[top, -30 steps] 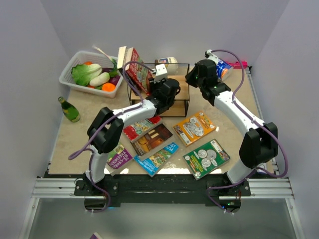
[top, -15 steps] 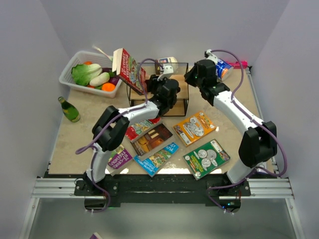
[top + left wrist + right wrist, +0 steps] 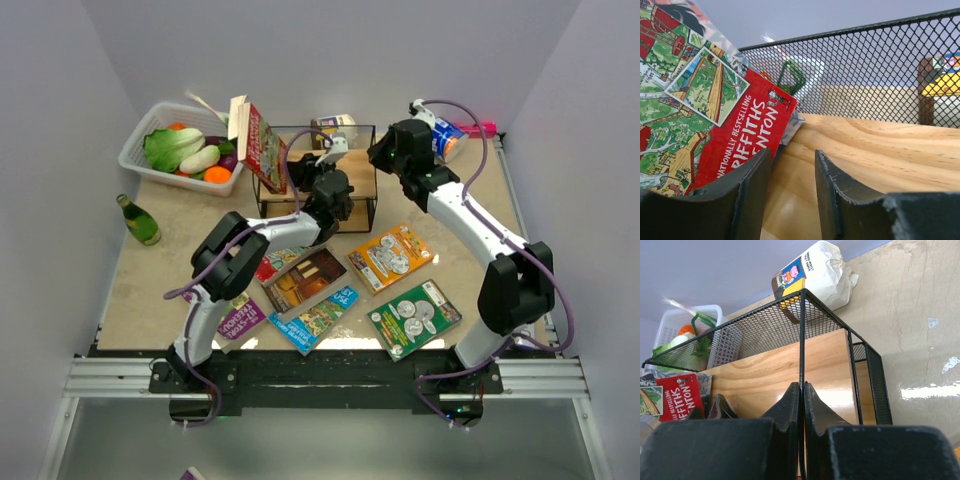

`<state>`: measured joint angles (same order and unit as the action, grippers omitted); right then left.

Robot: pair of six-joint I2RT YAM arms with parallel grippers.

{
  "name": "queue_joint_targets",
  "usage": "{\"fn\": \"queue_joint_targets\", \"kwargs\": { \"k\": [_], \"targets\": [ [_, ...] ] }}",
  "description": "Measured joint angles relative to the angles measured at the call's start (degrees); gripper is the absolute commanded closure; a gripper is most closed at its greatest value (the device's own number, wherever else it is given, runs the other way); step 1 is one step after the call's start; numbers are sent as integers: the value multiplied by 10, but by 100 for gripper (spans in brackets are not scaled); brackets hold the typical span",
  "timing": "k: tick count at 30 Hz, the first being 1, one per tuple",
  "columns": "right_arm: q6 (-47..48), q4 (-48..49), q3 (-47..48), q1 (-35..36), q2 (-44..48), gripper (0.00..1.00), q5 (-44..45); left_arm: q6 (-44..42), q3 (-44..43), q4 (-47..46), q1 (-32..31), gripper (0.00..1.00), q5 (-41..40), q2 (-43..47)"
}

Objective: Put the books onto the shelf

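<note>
The shelf (image 3: 362, 178), a black wire-frame rack with a wooden board (image 3: 875, 150), stands at the back middle. A red book (image 3: 257, 143) leans tilted at its left end. My left gripper (image 3: 300, 170) reaches inside over the board, open, with only wood showing between its fingers (image 3: 752, 195). The red book (image 3: 715, 115) lies against the outer side of the left finger. My right gripper (image 3: 802, 395) is shut on a level black rod of the shelf (image 3: 780, 372) at its right end (image 3: 380, 152). Several books lie flat on the table: red (image 3: 275, 262), brown (image 3: 305, 278), blue (image 3: 315, 320), orange (image 3: 390, 257), green (image 3: 413, 318), purple (image 3: 238, 318).
A white basket (image 3: 135, 160) of vegetables sits at the back left, with a green bottle (image 3: 140, 220) in front of it. A white packet (image 3: 338, 125) stands behind the shelf. A blue and white container (image 3: 450, 140) and a pink thing (image 3: 482, 128) lie at the back right.
The red book has tipped leftward to lean at the shelf's left end. My left gripper has shifted a little at the shelf. The right gripper has stayed on the frame.
</note>
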<state>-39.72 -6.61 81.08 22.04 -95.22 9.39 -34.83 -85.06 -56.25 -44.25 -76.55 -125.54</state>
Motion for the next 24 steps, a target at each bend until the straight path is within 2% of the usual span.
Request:
{"fn": "queue_joint_targets", "kwargs": {
  "k": [5, 9, 15, 20, 24],
  "targets": [
    [-2, 2, 0, 0, -1, 100, 0, 235, -28, 288, 10, 58, 65, 41],
    [-2, 2, 0, 0, -1, 100, 0, 337, -32, 397, 15, 56, 116, 66],
    [-2, 2, 0, 0, -1, 100, 0, 410, -38, 484, 19, 60, 180, 91],
    [-2, 2, 0, 0, -1, 100, 0, 449, -85, 580, 24, 62, 218, 87],
    [-2, 2, 0, 0, -1, 100, 0, 488, -113, 637, 36, 68, 249, 85]
  ]
}}
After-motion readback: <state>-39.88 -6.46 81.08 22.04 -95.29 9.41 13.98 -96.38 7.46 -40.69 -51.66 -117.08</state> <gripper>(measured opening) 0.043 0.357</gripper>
